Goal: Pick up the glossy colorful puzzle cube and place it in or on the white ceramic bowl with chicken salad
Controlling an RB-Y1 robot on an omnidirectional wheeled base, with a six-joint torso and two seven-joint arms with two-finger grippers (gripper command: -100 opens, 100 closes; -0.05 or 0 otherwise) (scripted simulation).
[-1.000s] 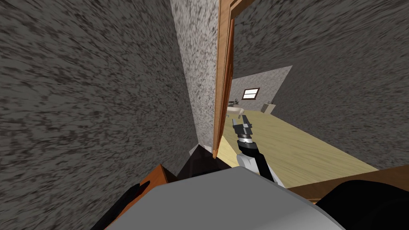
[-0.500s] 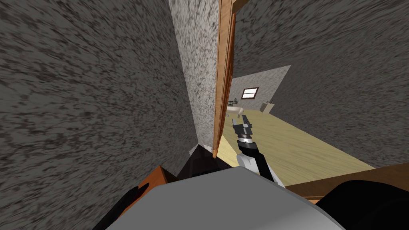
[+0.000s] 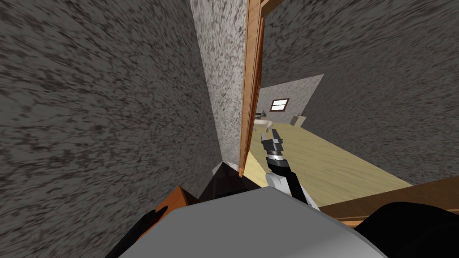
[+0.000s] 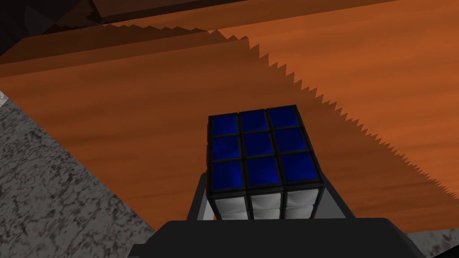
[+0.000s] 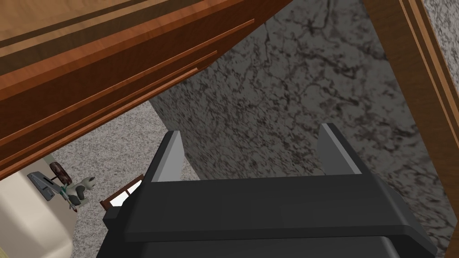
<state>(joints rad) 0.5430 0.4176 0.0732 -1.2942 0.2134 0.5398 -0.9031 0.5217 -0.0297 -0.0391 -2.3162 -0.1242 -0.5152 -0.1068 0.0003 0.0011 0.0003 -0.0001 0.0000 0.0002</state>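
While the left hand [image 4: 265,181] seemingly clamps the puzzle cube [image 4: 260,148], the right hand [image 5: 251,134] gapes.

Hidden behind left claw [image 4: 263,177] body: puzzle cube [image 4: 262,154] lower rows; distant furniture [image 3: 299,120] too small.

Left wrist cam: my left gripper [image 4: 266,197] is clamped on the puzzle cube [image 4: 262,152], with 2 fingers [image 4: 197,204] pressed against opposite sides. The cube sits right against the gripper's dark body. I see 2 faces, a blue 3x3 one and a white one nearest the body, with black lines between the tiles. Behind the cube is an orange-brown wood surface [image 4: 134,116], with a jagged shadow edge running diagonally across it. A grey speckled surface [image 4: 58,197] borders the wood on one side. A black area [image 4: 13,18] fills 1 corner.
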